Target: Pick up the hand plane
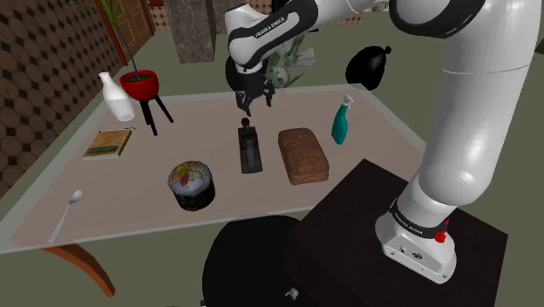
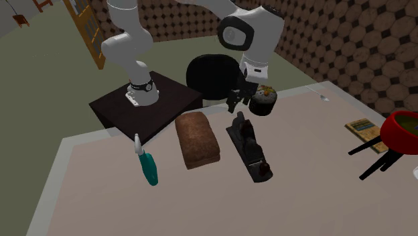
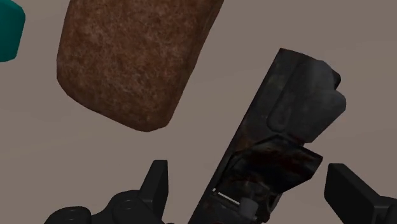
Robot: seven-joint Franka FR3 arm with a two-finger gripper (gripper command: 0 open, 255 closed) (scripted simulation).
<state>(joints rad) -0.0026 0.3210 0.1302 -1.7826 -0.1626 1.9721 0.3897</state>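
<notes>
Hand plane [image 1: 250, 148] lies flat mid-table [image 1: 131, 196]: long, narrow, dark, with a raised handle. A rough brown rounded loaf [image 1: 302, 155] sits just beside it, a teal spray bottle [image 1: 341, 122] beyond that, and a round dark cake [image 1: 192, 184] near its other side. Gripper [image 1: 247, 106] hovers over one end of the plane, fingers spread, touching nothing.

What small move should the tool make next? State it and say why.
Probably lower the tool straight down. It is open and straddles the dark hand plane without touching it, and the shoulder view shows it hanging above the table.
</notes>
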